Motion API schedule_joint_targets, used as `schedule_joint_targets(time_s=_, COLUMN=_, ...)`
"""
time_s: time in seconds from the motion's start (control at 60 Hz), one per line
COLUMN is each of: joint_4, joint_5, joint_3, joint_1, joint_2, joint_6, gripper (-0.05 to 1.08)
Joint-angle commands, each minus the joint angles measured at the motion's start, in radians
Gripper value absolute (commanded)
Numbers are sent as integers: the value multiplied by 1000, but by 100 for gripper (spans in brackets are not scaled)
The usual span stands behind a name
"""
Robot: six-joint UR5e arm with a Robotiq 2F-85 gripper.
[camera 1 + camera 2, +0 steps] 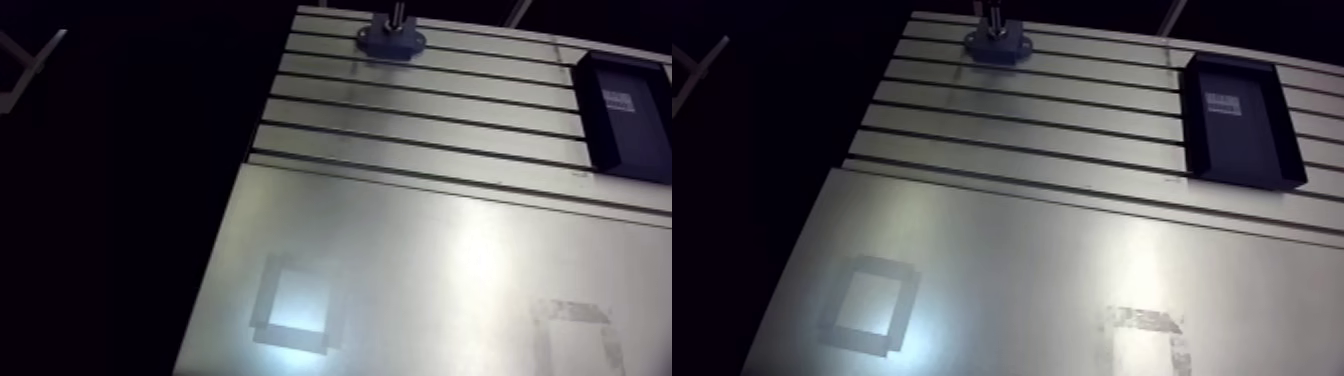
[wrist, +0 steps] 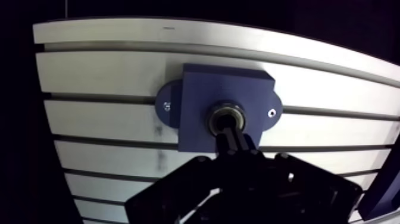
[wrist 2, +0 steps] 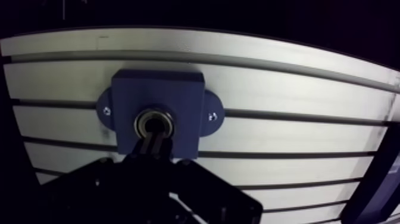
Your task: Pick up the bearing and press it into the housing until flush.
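One bearing sits in the blue housing by the slotted table's far edge, with the gripper fingers pressed together atop it; push squarely, straight down, until flush.

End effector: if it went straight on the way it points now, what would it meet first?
The bearing, seated in the housing bore. The end effector, tips shut, points at the bearing's centre and looks at or very near it. Whether they touch is unclear.

Likely a robotics lab or workshop: slotted aluminium tabletop, blue screw-flanged housing at 12 o'clock, black tray at 2.
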Motion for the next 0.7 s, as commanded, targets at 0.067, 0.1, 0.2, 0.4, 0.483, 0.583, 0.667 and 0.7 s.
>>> schedule_joint_targets(time_s=0.067, joint_4=-25, joint_5=1, joint_3=2, joint_1=0, joint_2=-3, joint_6=-1, gripper=98)
schedule_joint_targets(time_s=0.1, joint_4=-27, joint_5=1, joint_3=4, joint_1=2, joint_2=-2, joint_6=-3, gripper=98)
schedule_joint_targets(time_s=0.2, joint_4=-27, joint_5=-1, joint_3=4, joint_1=2, joint_2=0, joint_6=-1, gripper=98)
schedule_joint_targets(time_s=0.4, joint_4=-27, joint_5=-1, joint_3=2, joint_1=2, joint_2=5, joint_6=-1, gripper=98)
schedule_joint_targets(time_s=0.483, joint_4=-27, joint_5=-1, joint_3=2, joint_1=2, joint_2=6, joint_6=-1, gripper=98)
schedule_joint_targets(time_s=0.583, joint_4=-27, joint_5=-1, joint_3=2, joint_1=2, joint_2=9, joint_6=-3, gripper=98)
schedule_joint_targets(time_s=0.667, joint_4=-27, joint_5=-1, joint_3=2, joint_1=2, joint_2=9, joint_6=-3, gripper=98)
schedule_joint_targets(time_s=0.7, joint_4=-27, joint_5=-1, joint_3=1, joint_1=2, joint_2=10, joint_6=-3, gripper=97)
